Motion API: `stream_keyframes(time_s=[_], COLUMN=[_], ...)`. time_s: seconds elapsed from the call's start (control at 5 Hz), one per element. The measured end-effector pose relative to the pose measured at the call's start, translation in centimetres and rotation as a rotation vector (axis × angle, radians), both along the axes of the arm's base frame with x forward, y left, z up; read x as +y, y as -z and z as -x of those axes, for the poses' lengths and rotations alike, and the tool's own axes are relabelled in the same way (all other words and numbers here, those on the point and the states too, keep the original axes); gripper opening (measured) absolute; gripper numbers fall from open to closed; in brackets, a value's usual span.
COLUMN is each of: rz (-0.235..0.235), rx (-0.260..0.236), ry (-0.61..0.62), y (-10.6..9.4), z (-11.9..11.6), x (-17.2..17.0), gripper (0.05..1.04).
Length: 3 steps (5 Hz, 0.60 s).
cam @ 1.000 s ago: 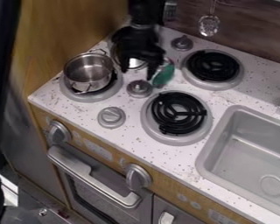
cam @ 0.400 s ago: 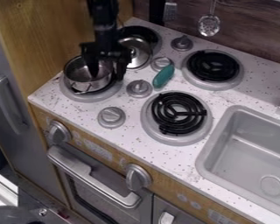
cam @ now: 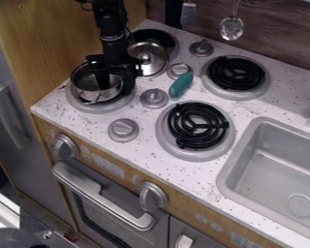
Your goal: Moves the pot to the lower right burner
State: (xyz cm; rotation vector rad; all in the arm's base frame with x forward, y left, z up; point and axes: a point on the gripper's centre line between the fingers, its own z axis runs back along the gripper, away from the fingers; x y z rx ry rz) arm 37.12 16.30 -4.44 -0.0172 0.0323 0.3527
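A white speckled counter (cam: pixel 86 118) runs beside a wooden side panel (cam: pixel 44 48) on the left, with a dark wood-grain wall (cam: pixel 280 43) behind. Compared with the earlier frames, the gripper (cam: pixel 116 87) has moved left from over the far left burner (cam: pixel 164 37) to the pot (cam: pixel 86 92), and has come down slightly further into it; the pot stays on the near left burner (cam: pixel 93 108), at the left of the stove.

Counting from the left, there are two knobs on the oven front, one left (cam: pixel 65 146) and one right (cam: pixel 153 195), and a single metal pot. Four burners form two pairs: the near left one under the pot, the far left one with one lid (cam: pixel 156 64) overlapping its near side, then the near right one (cam: pixel 203 127) and the far right one (cam: pixel 236 72), both with black coils. Four knobs stand on the counter among the burners. One teal object (cam: pixel 181 85) lies between the lid and the near right burner. Two utensils hang on the wall, and there is one grey sink (cam: pixel 268 167) at the right.

The arm hangs down from the top edge, left of centre, nearly upright. Its fingers are apart, one inside the pot, the other outside its right wall.
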Motion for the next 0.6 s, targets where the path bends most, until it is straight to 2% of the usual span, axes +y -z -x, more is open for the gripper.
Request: stream_keyframes(time_s=[0.2, 0.4, 0.6], rz=[-0.033, -0.056, -0.079], rx=[0.0, 0.004, -0.009], ry=[0.038, 0.095, 0.222], y=[0.0, -0.2, -1.2], z=[-0.2, -0.7, -2.3], x=[-0.6, -1.6, -5.8], gripper=[0.395, 0.182, 0.086])
